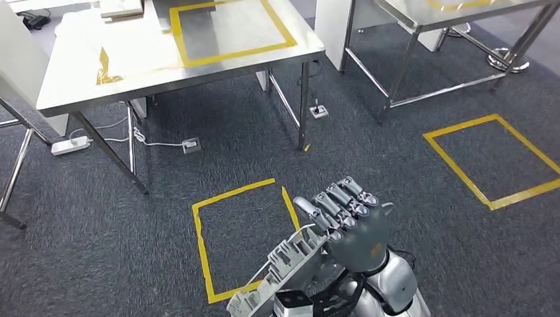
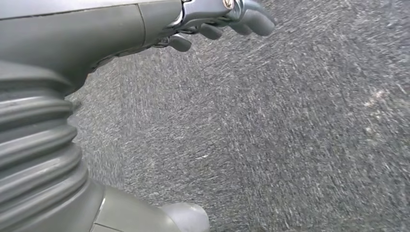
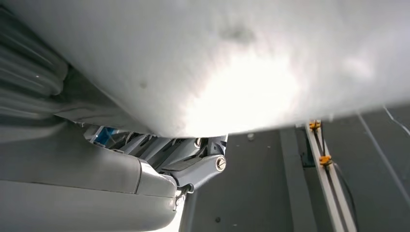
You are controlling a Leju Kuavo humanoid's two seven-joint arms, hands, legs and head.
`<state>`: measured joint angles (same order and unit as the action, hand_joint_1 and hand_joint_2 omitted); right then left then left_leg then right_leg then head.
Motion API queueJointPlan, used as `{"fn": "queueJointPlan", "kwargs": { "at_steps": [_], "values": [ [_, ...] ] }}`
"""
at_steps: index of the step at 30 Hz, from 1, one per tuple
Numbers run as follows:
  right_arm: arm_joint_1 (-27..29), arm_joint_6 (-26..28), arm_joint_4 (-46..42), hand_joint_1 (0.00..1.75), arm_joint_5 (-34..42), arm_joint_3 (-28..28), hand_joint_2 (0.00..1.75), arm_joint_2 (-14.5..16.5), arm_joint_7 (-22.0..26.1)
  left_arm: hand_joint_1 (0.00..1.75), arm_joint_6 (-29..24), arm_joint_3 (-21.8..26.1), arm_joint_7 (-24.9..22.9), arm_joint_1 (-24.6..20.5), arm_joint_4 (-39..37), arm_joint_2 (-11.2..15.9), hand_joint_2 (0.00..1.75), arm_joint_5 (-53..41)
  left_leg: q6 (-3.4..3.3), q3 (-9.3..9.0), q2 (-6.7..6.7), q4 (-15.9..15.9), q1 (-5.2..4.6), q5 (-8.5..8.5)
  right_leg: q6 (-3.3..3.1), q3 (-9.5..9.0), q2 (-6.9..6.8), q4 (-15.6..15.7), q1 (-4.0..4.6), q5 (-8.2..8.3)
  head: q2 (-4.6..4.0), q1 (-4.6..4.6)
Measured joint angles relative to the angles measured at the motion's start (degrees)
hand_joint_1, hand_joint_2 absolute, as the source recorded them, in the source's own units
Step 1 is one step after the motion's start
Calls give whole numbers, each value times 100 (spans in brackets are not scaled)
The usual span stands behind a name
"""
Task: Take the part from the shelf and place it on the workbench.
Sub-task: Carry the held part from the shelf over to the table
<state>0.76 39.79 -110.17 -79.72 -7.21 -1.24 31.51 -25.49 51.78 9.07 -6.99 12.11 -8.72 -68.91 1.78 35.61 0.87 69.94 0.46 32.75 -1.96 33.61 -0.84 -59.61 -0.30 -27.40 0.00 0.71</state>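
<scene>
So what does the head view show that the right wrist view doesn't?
Head view alone: the steel workbench with a yellow taped rectangle on top, a second steel table, yellow taped squares on the grey carpet, and the ribbed grey part's full shape. Right wrist view alone: that part's pale underside close up, blurred, and a rail with orange clips. Both share the right hand holding the part.
</scene>
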Motion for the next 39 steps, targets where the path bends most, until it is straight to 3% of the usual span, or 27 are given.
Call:
{"fn": "queueJointPlan", "kwargs": {
  "at_steps": [2, 3, 4, 6, 8, 9, 11, 12, 13, 15, 17, 18, 19, 20, 22, 24, 26, 28, 30, 32, 34, 35, 37, 39],
  "values": [
    [23, -1, 1, 175, 16, 40, 175, 34, 32, 0, 0, 0, 4, 27, -1, -1, 175, 3, 19, 420, -29, 497, 5, 253, -10, -108, -61, 0, 3, -104, 0, 0],
    [31, -1, 1, 175, 30, 52, 175, 45, 45, 0, 0, 1, 4, 45, -1, 1, 175, -1, 15, 520, -41, 508, 5, 276, -8, -180, -91, 0, 2, -163, 0, 0],
    [38, -1, 1, 175, 45, 64, 175, 56, 59, 0, 0, 1, 4, 57, -1, 4, 175, -5, 6, 533, -64, 336, 4, 168, 0, -264, -127, 0, 1, -227, 0, 0],
    [47, -1, 3, 175, 66, 97, 175, 81, 88, 0, 0, 2, 4, 66, -1, 11, 175, -15, -41, 415, -240, -340, -12, -396, 38, -430, -213, -2, 11, -368, 0, -2],
    [61, -1, 10, 175, 67, 141, 175, 106, 120, 0, 3, 2, 2, 59, -2, 11, 175, -20, -126, 314, -428, -802, -35, -771, 105, -541, -293, 13, 45, -504, 0, -7],
    [69, -1, 13, 175, 64, 160, 175, 112, 138, 0, 5, 2, 2, 57, -2, 8, 175, -22, -166, 302, -457, -883, -37, -820, 148, -598, -323, 7, 65, -542, 0, -11],
    [78, -1, 14, 175, 63, 184, 175, 120, 163, 0, 7, 2, 4, 53, -1, 4, 175, -23, -235, 214, -346, -895, -19, -779, 222, -677, -348, -31, 70, -559, 0, -8],
    [81, 0, 14, 175, 65, 191, 175, 122, 170, 0, 7, 2, 4, 49, 0, 3, 175, -24, -269, 165, -290, -908, -6, -755, 250, -669, -292, -144, 58, -546, 0, -7],
    [81, 2, 14, 175, 67, 198, 175, 125, 174, 0, 7, 2, 4, 38, 2, 5, 175, -24, -301, 103, -240, -913, 1, -726, 272, -567, -206, -340, 41, -568, 0, -1],
    [98, 3, 14, 175, 68, 217, 175, 128, 179, 0, 7, 2, 4, 12, 7, 9, 175, -25, -349, 27, -145, -920, 6, -654, 316, -144, -24, -970, 10, -757, 0, 7],
    [123, 3, 16, 175, 79, 239, 175, 128, 186, 0, 7, 2, 4, 4, 8, 10, 175, -26, -363, -48, -51, -920, 3, -573, 347, 337, 32, -1483, 2, -1048, 0, 9],
    [130, 3, 19, 175, 112, 246, 175, 128, 202, 0, 7, 2, 3, 11, 8, 10, 175, -27, -360, -103, -12, -920, 2, -525, 348, 487, 36, -1533, 2, -1101, 0, 10],
    [133, 3, 22, 175, 164, 251, 175, 128, 228, 0, 11, 2, 3, 18, 8, 9, 175, -30, -353, -175, 21, -920, 1, -469, 340, 554, 39, -1409, 3, -1022, 0, 11],
    [133, 3, 24, 175, 226, 255, 175, 128, 261, 0, 20, 2, 3, 23, 8, 9, 175, -35, -342, -258, 48, -920, 0, -408, 318, 548, 41, -1136, 7, -808, 0, 11],
    [138, 4, 27, 175, 315, 272, 175, 129, 323, 0, 44, 2, 4, 24, 5, 7, 175, -49, -306, -391, 91, -915, -6, -285, 248, 460, 49, -465, 36, -190, 0, 10],
    [154, 3, 28, 175, 332, 293, 175, 131, 361, 0, 73, 3, 2, 14, 2, 7, 175, -60, -238, -489, 120, -894, -19, -182, 185, 394, 74, -152, 72, 103, 0, 10],
    [160, 3, 27, 175, 346, 304, 175, 135, 394, 0, 96, 3, -2, -3, 3, 9, 175, -67, -161, -560, 124, -826, -29, -154, 131, 288, 91, -114, 70, 89, 0, 13],
    [151, 5, 24, 175, 385, 314, 175, 145, 450, 0, 104, 2, -9, -22, 6, 12, 175, -75, -110, -467, 68, -568, -30, -180, 68, 135, 85, -56, 43, 84, 0, 1],
    [135, 5, 25, 175, 419, 331, 175, 161, 536, 0, 107, 2, -23, -45, 7, 12, 175, -85, -66, -111, -1, -43, -19, -98, 20, 21, 81, -29, 28, 19, 0, -14],
    [93, 5, 34, 175, 477, 353, 175, 175, 619, 0, 109, 2, -44, -53, 7, 13, 175, -95, -21, 330, -27, 441, -8, 162, -4, -69, 88, -27, 24, -77, 0, -18],
    [4, 4, 55, 175, 545, 368, 175, 182, 619, 0, 108, 2, -55, -51, 8, 16, 175, -99, -1, 551, -35, 451, -6, 269, -1, -194, 99, -27, 17, -189, 0, -20],
    [-58, 3, 67, 175, 573, 370, 175, 182, 570, 0, 105, 2, -55, -52, 8, 20, 175, -98, -4, 549, -40, 238, -6, 138, 11, -271, 102, -27, 13, -248, 0, -19],
    [-205, 1, 94, 175, 628, 370, 175, 178, 404, 0, 98, 2, -50, -48, 7, 24, 175, -89, -28, 429, -80, -417, -6, -431, 60, -413, 101, -38, 12, -382, 0, -23],
    [-332, -1, 116, 175, 689, 369, 175, 168, 272, 0, 96, 2, -45, -40, 5, 23, 175, -79, -104, 323, -126, -817, -12, -778, 133, -512, 99, -27, 31, -507, 0, -29]
  ]
}}
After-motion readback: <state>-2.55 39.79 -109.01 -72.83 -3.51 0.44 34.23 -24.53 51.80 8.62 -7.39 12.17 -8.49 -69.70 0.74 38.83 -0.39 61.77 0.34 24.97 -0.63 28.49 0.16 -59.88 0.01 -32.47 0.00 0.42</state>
